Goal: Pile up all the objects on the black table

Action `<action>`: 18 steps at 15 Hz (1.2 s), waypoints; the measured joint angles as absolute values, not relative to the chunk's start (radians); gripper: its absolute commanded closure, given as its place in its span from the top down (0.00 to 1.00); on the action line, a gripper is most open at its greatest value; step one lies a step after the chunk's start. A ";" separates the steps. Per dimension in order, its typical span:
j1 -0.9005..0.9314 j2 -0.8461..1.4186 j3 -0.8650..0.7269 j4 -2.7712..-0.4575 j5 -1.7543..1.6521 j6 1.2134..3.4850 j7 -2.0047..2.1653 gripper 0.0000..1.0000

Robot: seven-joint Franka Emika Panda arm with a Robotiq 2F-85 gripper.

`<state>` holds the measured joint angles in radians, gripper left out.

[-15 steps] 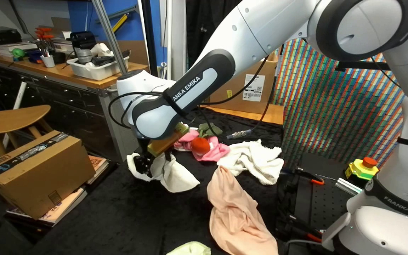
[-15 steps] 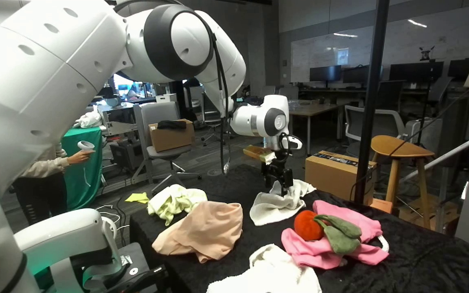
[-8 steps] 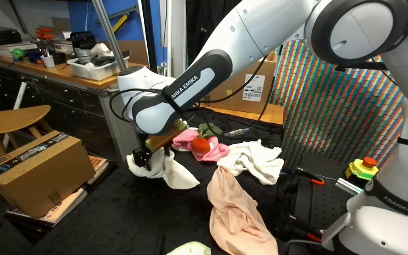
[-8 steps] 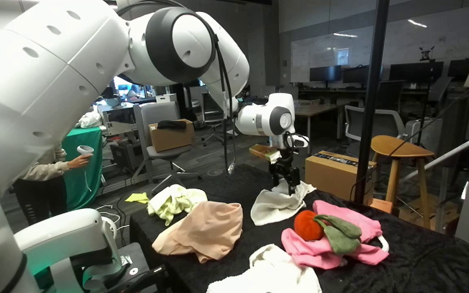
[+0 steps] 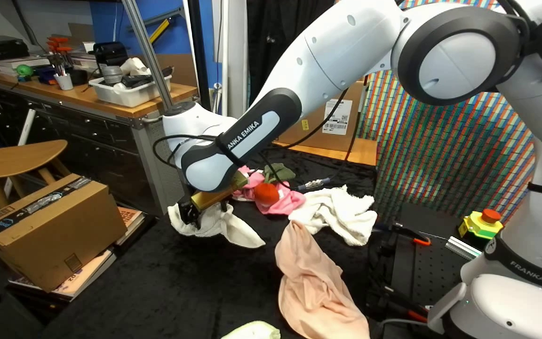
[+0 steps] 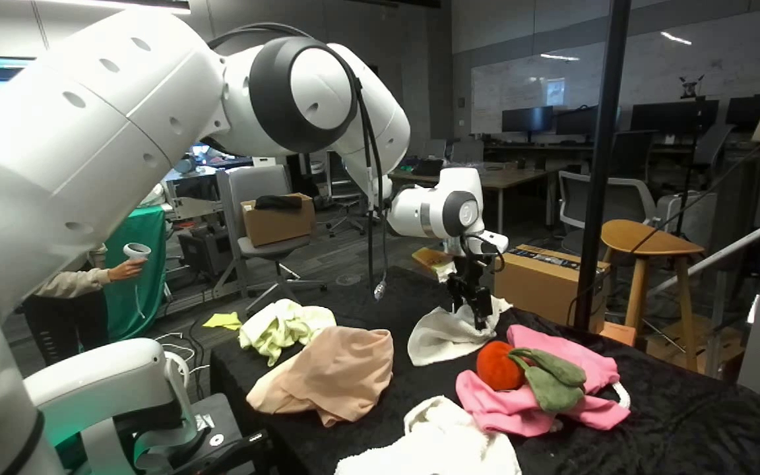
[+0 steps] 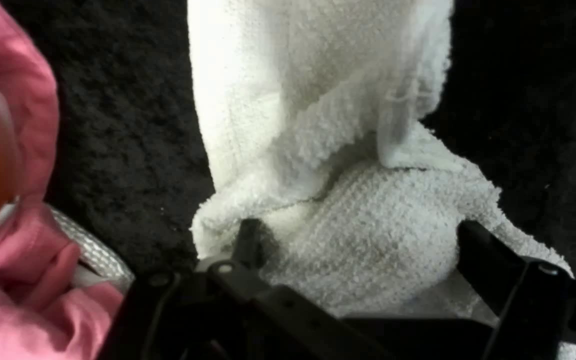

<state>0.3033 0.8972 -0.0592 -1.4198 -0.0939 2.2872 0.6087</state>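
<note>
On the black table (image 5: 148,287) my gripper (image 7: 359,225) points down over a white rag (image 6: 443,340), jaws wide apart. Rough folds of that rag rise between the fingers (image 7: 488,260), whose tips press close against it; no pinch shows. Beside it lies the pink towel (image 6: 591,359), with a red plush ball (image 6: 499,366) and green plush leaves (image 6: 555,389) on top. A second white rag (image 5: 337,212) is bunched near the towel. The peach cloth (image 5: 313,282) stretches towards the front, and a pale yellow-green cloth (image 6: 287,326) sits beyond it.
A cardboard box (image 5: 54,235) stands off the table edge near the gripper, in both exterior views. A black post (image 6: 601,165) rises beside the table. Cables (image 6: 373,171) hang from the arm. A person holding a controller (image 6: 136,251) stands in the background.
My gripper has shifted slightly towards the pink towel's side and come lower onto the white rag, whose raised fold has flattened somewhat. The jaws have stayed wide. The other cloths have not moved.
</note>
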 measured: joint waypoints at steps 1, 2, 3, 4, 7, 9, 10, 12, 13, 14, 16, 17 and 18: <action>0.303 0.904 -0.061 -1.417 -0.094 2.289 0.617 0.68; 0.303 0.908 -0.062 -1.413 -0.094 2.290 0.625 0.58; 0.303 0.909 -0.062 -1.410 -0.094 2.291 0.630 0.51; 0.304 0.909 -0.062 -1.405 -0.094 2.291 0.634 0.42; 0.305 0.908 -0.062 -1.395 -0.094 2.291 0.640 0.21; 0.306 0.904 -0.062 -1.394 -0.094 2.291 0.641 0.11; 0.306 0.901 -0.062 -1.395 -0.094 2.290 0.641 0.09; 0.307 0.890 -0.062 -1.400 -0.094 2.290 0.641 0.11; 0.307 0.882 -0.062 -1.406 -0.094 2.290 0.639 0.10; 0.306 0.869 -0.060 -1.417 -0.094 2.291 0.635 0.12; 0.303 0.825 -0.055 -1.461 -0.094 2.296 0.611 0.12; 0.300 0.793 -0.054 -1.495 -0.094 2.305 0.597 0.11; 0.297 0.756 -0.054 -1.533 -0.094 2.312 0.585 0.12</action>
<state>0.2973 0.7557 -0.0541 -1.5333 -0.0942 2.3123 0.5846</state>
